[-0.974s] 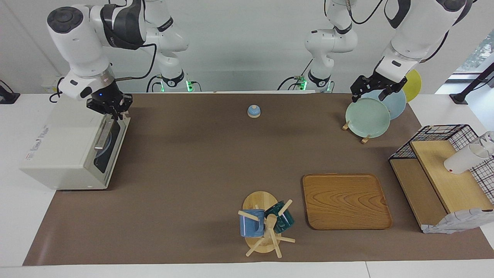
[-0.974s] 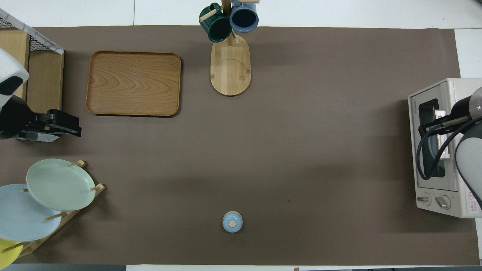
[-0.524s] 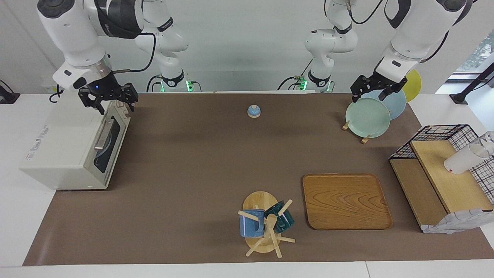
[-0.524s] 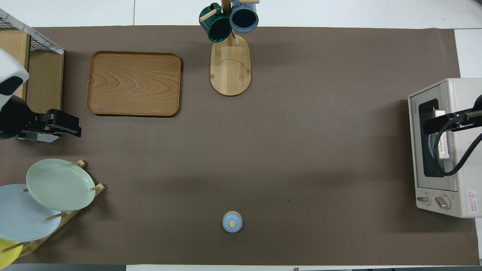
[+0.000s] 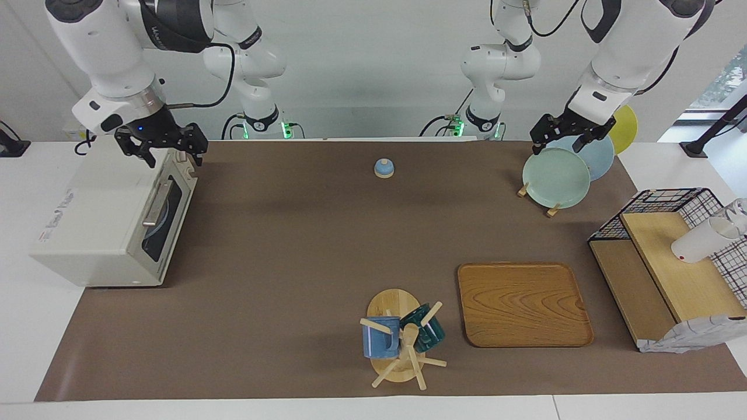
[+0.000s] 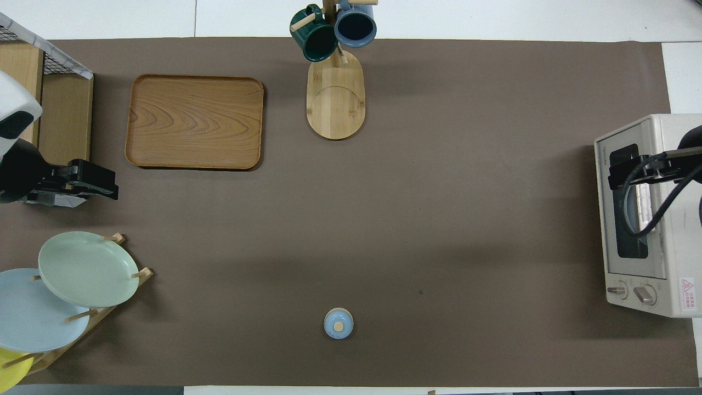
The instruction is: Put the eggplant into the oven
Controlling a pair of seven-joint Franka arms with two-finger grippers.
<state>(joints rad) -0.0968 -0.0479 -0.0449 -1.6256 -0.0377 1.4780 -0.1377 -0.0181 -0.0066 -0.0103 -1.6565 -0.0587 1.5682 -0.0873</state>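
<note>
Above the boxy off-white toaster oven [image 5: 111, 219], at its corner nearest the robots, I hold the right gripper [image 5: 161, 146] with jaws wide and empty. Its dark glass door is shut; no eggplant shows anywhere, so I judge it inside and the task at its close. Next: retract clear. My left gripper [image 5: 569, 134] waits spread between the wooden tray and the mint-green plate [image 5: 555, 178]; nothing obstructs.
</note>
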